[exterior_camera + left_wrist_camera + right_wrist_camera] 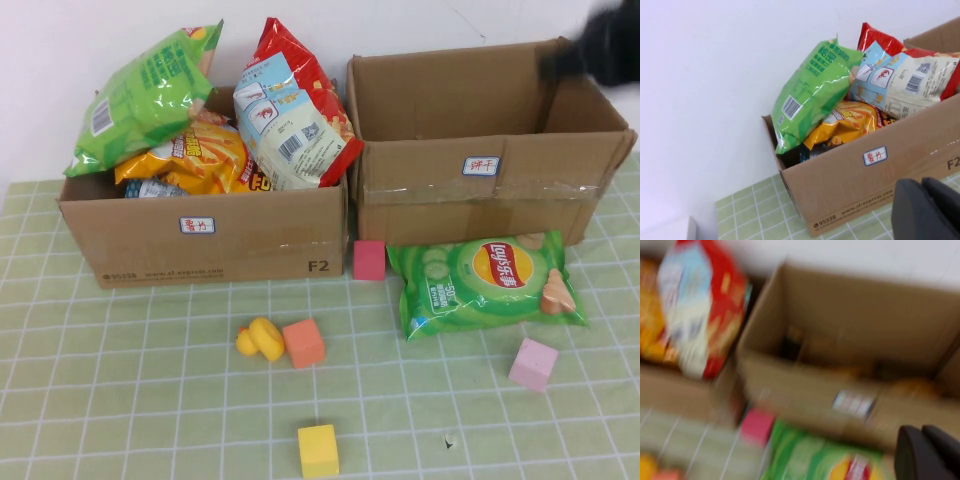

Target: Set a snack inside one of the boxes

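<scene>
The left box (200,240) is piled with snack bags: green (150,95), orange (195,160) and red-and-white (295,110). The right box (480,195) stands beside it, its floor hidden in the high view. In the right wrist view an orange-yellow blur (912,387) lies inside the right box (805,385); it may be the snack, I cannot tell. My right gripper (921,429) is shut and empty above that box; its arm (600,45) is a dark blur over the back right corner. My left gripper (921,182) is shut and empty, in front of the left box (850,185).
A green Lay's bag (485,280) lies in front of the right box. A pink cube (369,259) sits between the boxes. A yellow duck (261,339), an orange cube (303,343), a yellow cube (318,450) and a pale pink cube (533,363) are on the checked cloth.
</scene>
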{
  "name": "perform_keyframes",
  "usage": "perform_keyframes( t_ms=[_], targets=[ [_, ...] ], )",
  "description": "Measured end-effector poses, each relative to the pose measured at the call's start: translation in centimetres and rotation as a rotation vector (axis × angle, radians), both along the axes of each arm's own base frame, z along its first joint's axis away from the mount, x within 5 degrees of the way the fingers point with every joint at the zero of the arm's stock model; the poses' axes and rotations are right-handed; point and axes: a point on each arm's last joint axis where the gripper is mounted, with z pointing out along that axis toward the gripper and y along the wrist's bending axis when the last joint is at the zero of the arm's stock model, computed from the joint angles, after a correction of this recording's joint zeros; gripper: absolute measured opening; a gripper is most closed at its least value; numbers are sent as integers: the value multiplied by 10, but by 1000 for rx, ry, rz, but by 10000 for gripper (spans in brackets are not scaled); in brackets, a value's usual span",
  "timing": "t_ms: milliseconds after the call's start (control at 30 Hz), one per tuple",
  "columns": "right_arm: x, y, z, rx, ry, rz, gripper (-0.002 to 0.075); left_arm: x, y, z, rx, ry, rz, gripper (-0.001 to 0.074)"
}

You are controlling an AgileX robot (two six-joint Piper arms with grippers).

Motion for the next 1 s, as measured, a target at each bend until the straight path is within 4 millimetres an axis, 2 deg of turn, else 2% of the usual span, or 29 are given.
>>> perform_keyframes(
  t_ms=[100, 200, 400, 600, 800, 1000],
  targets=[
    [-25, -4, -36, 7, 68, 17, 5, -13, 0, -18, -10, -30, 1, -1],
    [-55, -15, -56, 17, 91, 22, 5, -22, 0, -32, -50, -37, -7, -1],
    [-120, -44, -81, 47, 84, 25, 5, -19, -2, -62, -101, 45, -21, -1],
    [-180, -72, -108, 78, 29, 28, 5, -15, 1, -70, -113, 23, 14, -1],
    [-216, -88, -137, 114, 2, 28, 5, -15, 0, -74, -105, 55, -1, -1],
    [-229, -94, -160, 106, 43, 22, 5, -18, -6, -82, -123, 153, -58, -1]
  ],
)
